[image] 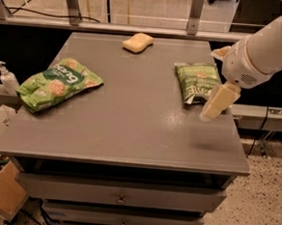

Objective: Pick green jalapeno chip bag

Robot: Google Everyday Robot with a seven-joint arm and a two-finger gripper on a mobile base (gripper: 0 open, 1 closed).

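Gray table (131,114) on speckled floor (265,200). Gripper (211,85) spread wide, empty, at right edge over jalapeno bag (194,79).

Dim warm overhead light; the gripper (209,85) (blurred) casts soft shadow near the table's (130,128) right edge

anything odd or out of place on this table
Nothing stands out. On the table, the green jalapeno chip bag lies flat at right, the gripper hovering by its right edge; lime-green bag and sponge look intact.
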